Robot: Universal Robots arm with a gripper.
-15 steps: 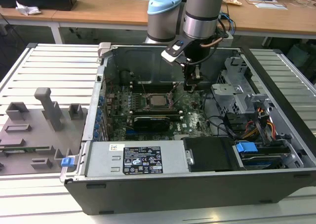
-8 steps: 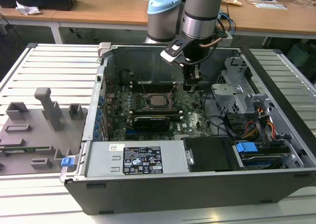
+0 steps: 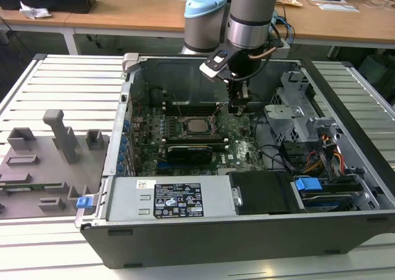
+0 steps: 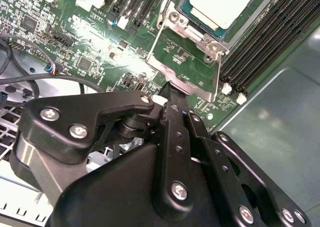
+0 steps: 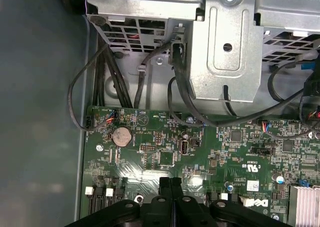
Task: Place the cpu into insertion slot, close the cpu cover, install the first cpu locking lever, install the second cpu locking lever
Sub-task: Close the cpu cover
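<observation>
Wooden desks (image 3: pixel 123 12) stood behind an open computer case (image 3: pixel 247 234) on a slatted table (image 3: pixel 68 76), where the cpu (image 4: pixel 222 4) sat in the insertion slot (image 4: pixel 176 18), the cpu cover (image 4: pixel 200 91) stood tilted open, and the gripper (image 4: pixel 169 89), jaws pressed together, hung just at the cover's free edge.

The cpu (image 4: pixel 220 4), a small flat square chip with a dull silver-grey top, lies seated in the insertion slot (image 3: pixel 185 131), a square black grey-rimmed socket, while the cpu cover (image 4: pixel 210 93), a thin silver windowed frame plate, stands swung open beside it.
</observation>
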